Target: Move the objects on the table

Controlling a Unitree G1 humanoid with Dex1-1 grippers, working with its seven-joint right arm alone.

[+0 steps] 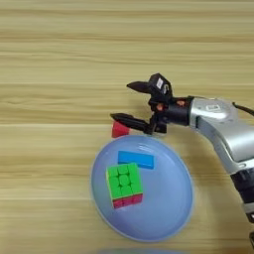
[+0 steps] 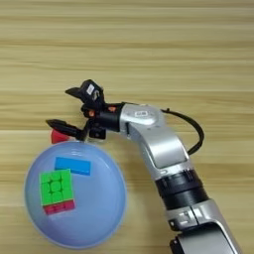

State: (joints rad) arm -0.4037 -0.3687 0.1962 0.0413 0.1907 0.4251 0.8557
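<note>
Red cube sits on the table at the blue plate's far rim, seemingly touching it, beneath the right gripper's wide-spread, empty fingers. Right eye view: blue block and puzzle cube lie in the plate; a lower finger could nudge the cube away.

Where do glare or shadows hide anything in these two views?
Left eye view: even light, no glare on the plate; block and puzzle cube read plainly. Right eye view: the same; only the lower finger of the gripper covers part of the red cube.
</note>
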